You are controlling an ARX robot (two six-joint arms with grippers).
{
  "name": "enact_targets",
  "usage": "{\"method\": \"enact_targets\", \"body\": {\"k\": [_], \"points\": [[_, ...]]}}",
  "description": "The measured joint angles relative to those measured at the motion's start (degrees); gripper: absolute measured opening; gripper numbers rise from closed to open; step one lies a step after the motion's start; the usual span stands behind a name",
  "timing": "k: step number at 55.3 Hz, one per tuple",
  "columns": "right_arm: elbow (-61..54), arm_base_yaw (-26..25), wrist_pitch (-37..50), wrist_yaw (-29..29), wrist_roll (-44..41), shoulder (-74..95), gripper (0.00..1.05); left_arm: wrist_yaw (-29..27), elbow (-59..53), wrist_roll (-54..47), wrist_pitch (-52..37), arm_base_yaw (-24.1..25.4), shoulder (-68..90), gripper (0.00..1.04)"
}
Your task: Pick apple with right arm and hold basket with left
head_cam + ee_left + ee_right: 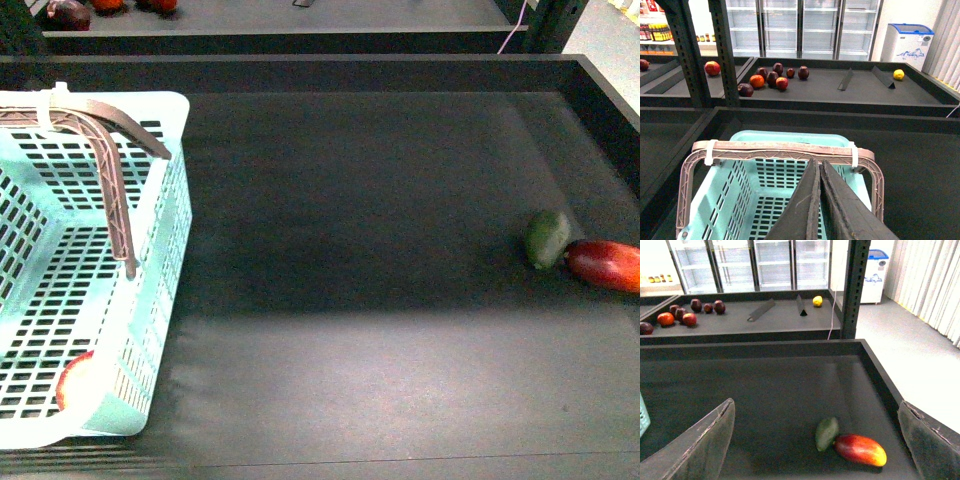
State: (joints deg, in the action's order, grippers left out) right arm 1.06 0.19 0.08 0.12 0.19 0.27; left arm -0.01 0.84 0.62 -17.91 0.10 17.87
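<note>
Turquoise plastic fills the left side of the front view: the basket [150,300] sits on the dark worktop [380,300] with its brown ribbed handles [110,170] swung up and bound together by a white tie. Low in the frame, at the basket's near corner, the apple [72,383] shows red through the slotted wall, lying inside on the basket floor.

Far over at the right edge of the same view, a small green fruit [547,238] and an elongated red fruit [606,265] lie touching each other on the worktop, well apart from the basket.

From the left wrist view, the left hand [819,200] has its two dark fingers pressed together with no gap, gripping nothing, poised above the basket's open top just short of the tied handles. Behind, at the upper left of that frame, a further shelf carries a cluster of red and dark fruit [772,77].

From the right wrist view, the right hand [815,450] is spread wide, its fingers [705,445] at the lower left and lower right corners of the frame, empty, with the green and red fruits on the worktop between them.
</note>
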Motion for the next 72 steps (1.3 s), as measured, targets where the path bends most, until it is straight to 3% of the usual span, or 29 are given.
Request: {"method": "enact_targets", "body": {"k": [27, 34, 72], "points": [[0.00, 0.00, 0.00, 0.00, 0.00, 0.00, 0.96, 0.00, 0.00, 0.00, 7.67, 0.00, -7.65, 0.03], [0.00, 0.00, 0.00, 0.02, 0.00, 0.00, 0.96, 0.00, 0.02, 0.00, 17.22, 0.00, -15.85, 0.03], [0.00, 0.00, 0.00, 0.00, 0.00, 0.00, 0.96, 0.00, 0.02, 0.00, 17.81, 0.00, -17.51, 0.03]]}}
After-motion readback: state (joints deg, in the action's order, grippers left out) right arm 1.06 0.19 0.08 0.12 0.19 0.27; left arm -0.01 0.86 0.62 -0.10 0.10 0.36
